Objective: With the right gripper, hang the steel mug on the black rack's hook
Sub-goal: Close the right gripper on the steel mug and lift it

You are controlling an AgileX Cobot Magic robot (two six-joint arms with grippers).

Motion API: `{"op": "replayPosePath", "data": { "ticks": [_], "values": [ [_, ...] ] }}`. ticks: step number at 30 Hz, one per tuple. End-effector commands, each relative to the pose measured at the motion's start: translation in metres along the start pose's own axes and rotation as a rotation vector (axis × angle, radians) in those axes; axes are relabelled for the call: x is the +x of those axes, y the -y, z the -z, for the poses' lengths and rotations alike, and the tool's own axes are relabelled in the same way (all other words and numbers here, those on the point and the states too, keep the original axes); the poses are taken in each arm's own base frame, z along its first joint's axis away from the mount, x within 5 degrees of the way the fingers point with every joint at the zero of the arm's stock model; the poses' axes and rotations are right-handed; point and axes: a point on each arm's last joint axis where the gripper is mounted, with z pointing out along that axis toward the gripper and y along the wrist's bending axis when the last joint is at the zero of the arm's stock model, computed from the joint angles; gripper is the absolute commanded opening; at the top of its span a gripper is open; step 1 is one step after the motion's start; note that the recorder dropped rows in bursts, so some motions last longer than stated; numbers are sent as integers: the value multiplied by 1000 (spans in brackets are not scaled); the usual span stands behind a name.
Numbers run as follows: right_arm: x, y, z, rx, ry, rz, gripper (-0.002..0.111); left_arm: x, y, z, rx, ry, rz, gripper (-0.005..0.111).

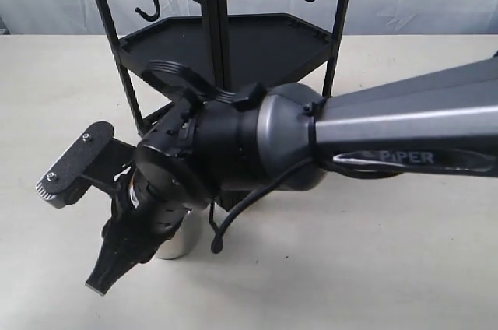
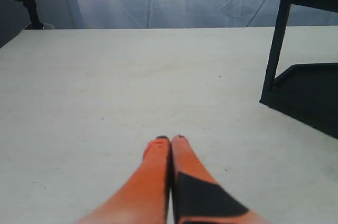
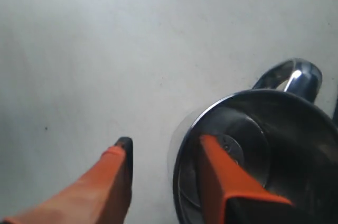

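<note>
Steel mug (image 3: 264, 150) rim straddled, right end effector (image 3: 163, 158) parted, one finger inside

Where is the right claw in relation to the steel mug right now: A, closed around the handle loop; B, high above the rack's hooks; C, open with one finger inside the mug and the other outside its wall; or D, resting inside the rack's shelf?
C: in the right wrist view the right claw is open, straddling the rim of the steel mug, one finger inside, one outside.

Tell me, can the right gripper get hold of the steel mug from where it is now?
Probably yes. The right gripper is open and straddles the steel mug rim, one finger inside, the other outside, the mug's wall between.
</note>
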Motion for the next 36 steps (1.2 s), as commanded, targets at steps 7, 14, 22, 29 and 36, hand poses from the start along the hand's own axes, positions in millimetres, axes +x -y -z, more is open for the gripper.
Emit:
{"op": "replayPosePath", "data": {
  "ticks": [7, 14, 22, 29, 36],
  "values": [
    [5, 1, -25, 11, -10, -79, 4, -2, 0, 0, 5, 11, 4, 0],
    [-17, -12, 0, -16, 185, -153, 0, -2, 0, 0, 5, 11, 4, 0],
    [-2, -39, 83, -40, 858, -162, -1, -2, 0, 0, 5, 11, 4, 0],
    [5, -2, 102, 285, 1051, -307, -1, -2, 0, 0, 5, 11, 4, 0],
    [-7, 2, 101, 270, 1048, -329, -1, -2, 0, 0, 5, 11, 4, 0]
  ]
}}
